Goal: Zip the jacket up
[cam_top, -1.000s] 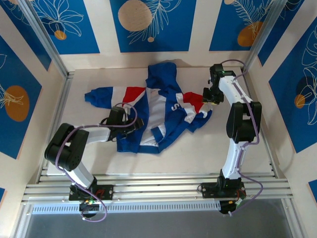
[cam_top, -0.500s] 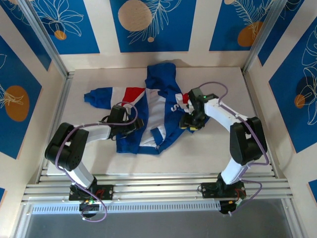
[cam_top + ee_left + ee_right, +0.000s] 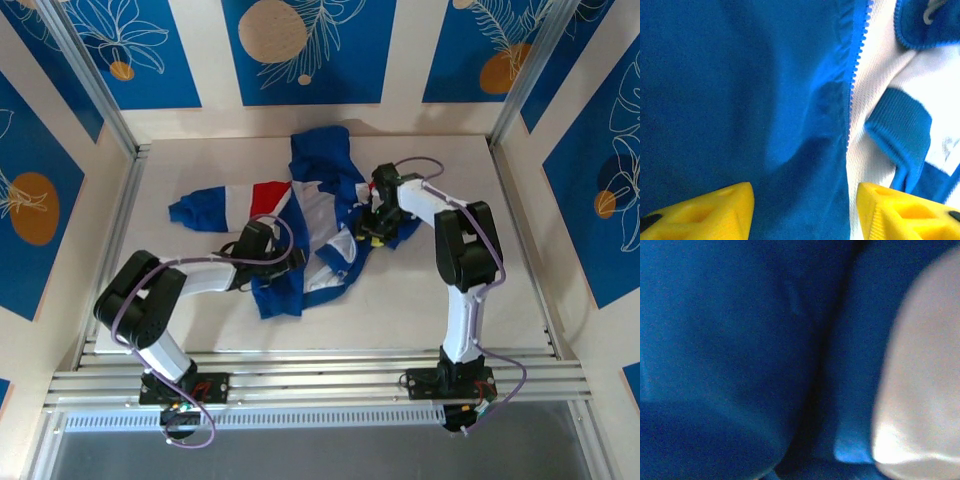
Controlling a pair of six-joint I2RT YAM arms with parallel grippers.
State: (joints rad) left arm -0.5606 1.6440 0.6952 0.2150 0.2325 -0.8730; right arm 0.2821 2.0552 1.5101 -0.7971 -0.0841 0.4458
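Right wrist: jacket [image 3: 715, 340] blurred, details indistinct

"The right gripper [image 3: 368, 232] isn't out by the far sleeve any more, is it?"

"No, that arm is folded inward now, and the gripper is down on the chest of the jacket [image 3: 322, 160]."

"And the left gripper [image 3: 288, 262]?"

"It's further right, at the front edge near the hem. The jacket is bunched narrower than before, its right sleeve gathered close against the body and the hem shifted towards the middle."
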